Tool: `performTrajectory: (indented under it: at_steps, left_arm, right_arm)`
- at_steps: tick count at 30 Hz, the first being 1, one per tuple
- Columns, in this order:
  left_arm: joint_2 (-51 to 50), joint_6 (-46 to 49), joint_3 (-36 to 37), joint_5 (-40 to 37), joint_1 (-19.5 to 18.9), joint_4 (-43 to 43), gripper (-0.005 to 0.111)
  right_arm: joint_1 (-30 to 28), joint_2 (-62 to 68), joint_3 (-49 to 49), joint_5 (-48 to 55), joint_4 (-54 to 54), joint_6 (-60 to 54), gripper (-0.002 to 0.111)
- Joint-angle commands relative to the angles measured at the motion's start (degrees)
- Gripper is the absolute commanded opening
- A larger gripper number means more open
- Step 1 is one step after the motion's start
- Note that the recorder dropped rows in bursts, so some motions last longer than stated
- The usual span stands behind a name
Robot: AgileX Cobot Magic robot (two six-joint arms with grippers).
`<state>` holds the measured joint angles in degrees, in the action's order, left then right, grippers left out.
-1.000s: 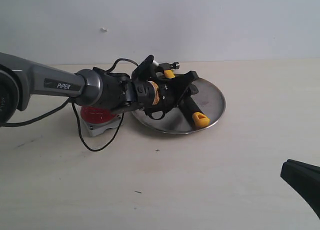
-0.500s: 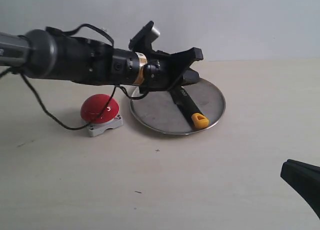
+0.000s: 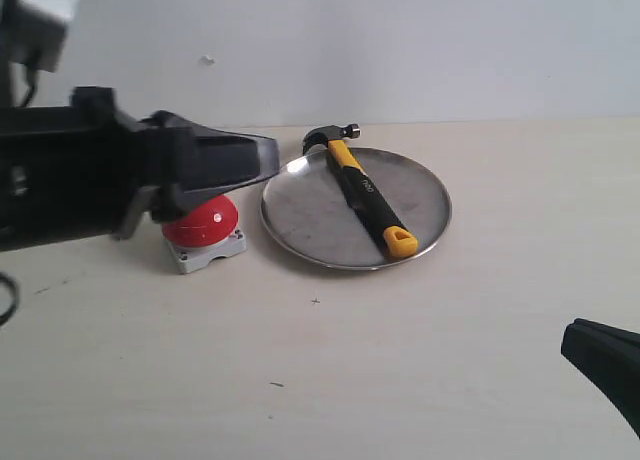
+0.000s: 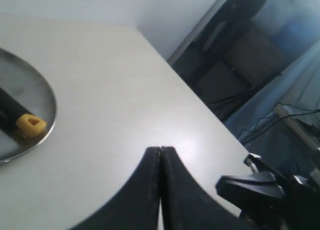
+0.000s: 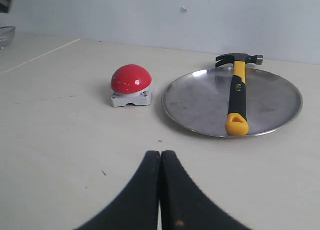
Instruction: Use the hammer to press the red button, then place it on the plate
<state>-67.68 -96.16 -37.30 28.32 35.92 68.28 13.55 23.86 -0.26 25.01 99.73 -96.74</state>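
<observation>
Across the plate (image 3: pixel 300 225) lies the hammer (image 3: pixel 362 194), head at the 12 o'clock rim, with the red button (image 3: pixel 207 223) at the plate's 9 o'clock. The left tool (image 4: pixel 160 157) and right tool (image 5: pixel 161 160) are clenched empty, so placing looks done, with nothing apparently left.
</observation>
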Motion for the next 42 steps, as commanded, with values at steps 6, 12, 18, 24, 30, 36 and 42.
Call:
performTrajectory:
  at_steps: [6, 12, 18, 24, 30, 36, 42]
  left_arm:
    - [20.1, 0.4, 4.6, 0.4, 0.2, 4.5, 0.000]
    - [25.8, 3.4, 4.6, 0.3, 0.1, 10.5, 0.000]
    - [29.2, 2.8, 10.4, -4.4, -0.8, 22.8, 0.000]
    - [45.0, 1.0, 27.8, -17.5, -8.8, 20.4, 0.000]
    - [67.7, 0.9, 36.0, -24.3, -20.9, 12.3, 0.000]
    - [65.6, -14.9, 36.7, -38.8, -26.7, 9.8, 0.000]
    - [65.6, -3.1, 37.3, -43.5, -26.7, 0.1, 0.000]
  right_arm:
    - [-0.2, -0.3, 0.3, 0.1, 0.2, -0.2, 0.000]
    - [-0.2, -0.3, 0.3, 0.1, 0.2, -0.2, 0.000]
    - [-0.2, -0.3, 0.3, 0.3, 0.2, -0.2, 0.000]
    - [-0.2, -0.3, 0.3, 0.2, 0.2, -0.2, 0.000]
    - [-0.2, -0.3, 0.3, 0.2, 0.2, -0.2, 0.000]
    - [-0.2, -0.5, 0.3, 0.2, 0.2, -0.2, 0.000]
    - [-0.2, -0.5, 0.3, 0.2, 0.2, -0.2, 0.000]
